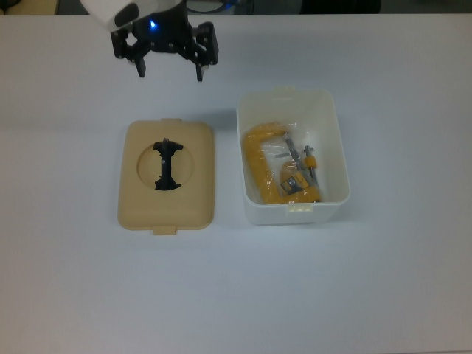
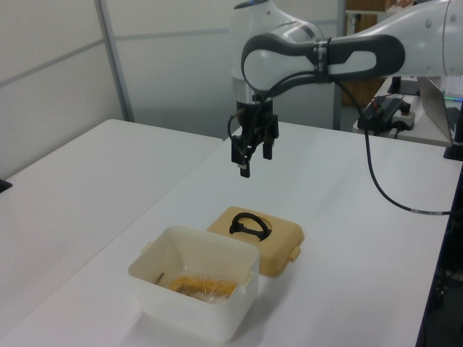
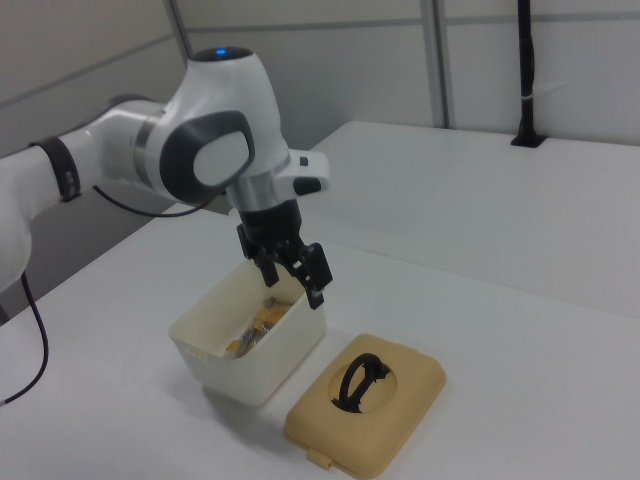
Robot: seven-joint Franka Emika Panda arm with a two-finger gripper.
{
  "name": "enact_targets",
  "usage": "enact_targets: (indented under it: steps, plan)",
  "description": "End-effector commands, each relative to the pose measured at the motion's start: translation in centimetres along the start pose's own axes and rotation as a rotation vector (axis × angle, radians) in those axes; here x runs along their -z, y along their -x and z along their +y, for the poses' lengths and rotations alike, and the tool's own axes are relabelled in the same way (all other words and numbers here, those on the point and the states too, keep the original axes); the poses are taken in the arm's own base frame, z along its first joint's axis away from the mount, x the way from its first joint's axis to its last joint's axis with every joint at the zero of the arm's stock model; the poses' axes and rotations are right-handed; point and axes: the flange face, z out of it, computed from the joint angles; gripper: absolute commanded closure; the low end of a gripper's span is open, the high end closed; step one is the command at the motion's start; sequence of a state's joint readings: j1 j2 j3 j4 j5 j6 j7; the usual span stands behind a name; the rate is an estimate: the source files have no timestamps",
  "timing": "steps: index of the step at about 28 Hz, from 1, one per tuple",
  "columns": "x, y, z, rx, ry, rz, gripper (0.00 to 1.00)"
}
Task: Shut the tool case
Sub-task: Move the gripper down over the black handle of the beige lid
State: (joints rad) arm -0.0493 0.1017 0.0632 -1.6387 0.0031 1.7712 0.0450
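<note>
Top view: white table all around. The box sits open on the top view's right, with the tan lid flat beside it. The gripper hangs above the lid's far edge, fingers apart, holding nothing.

Left view: pale wall panels behind.

Right view: the gripper floats beside the box.

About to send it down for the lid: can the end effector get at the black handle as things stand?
Probably yes. The end effector hangs open above the table, and the black handle stands exposed in the lid, which lies flat beside the white box. Nothing covers it.
</note>
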Motion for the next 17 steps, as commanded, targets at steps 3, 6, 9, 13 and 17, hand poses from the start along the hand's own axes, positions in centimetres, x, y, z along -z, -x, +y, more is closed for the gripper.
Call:
enact_targets:
  steps: [3, 6, 9, 13, 17]
  plan:
    - [-3.2, 0.2, 0.6, 0.015, 0.028, 0.045, 0.0]
    - [-5.3, 0.0, 0.8, 0.021, 0.042, 0.055, 0.0]
    - [-7.3, -0.7, 0.9, 0.031, 0.059, 0.04, 0.0]
    - [-10.2, -1.7, 1.0, 0.045, 0.083, 0.013, 0.0]
    - [-13.2, -2.7, 1.2, 0.055, 0.095, 0.011, 0.0]
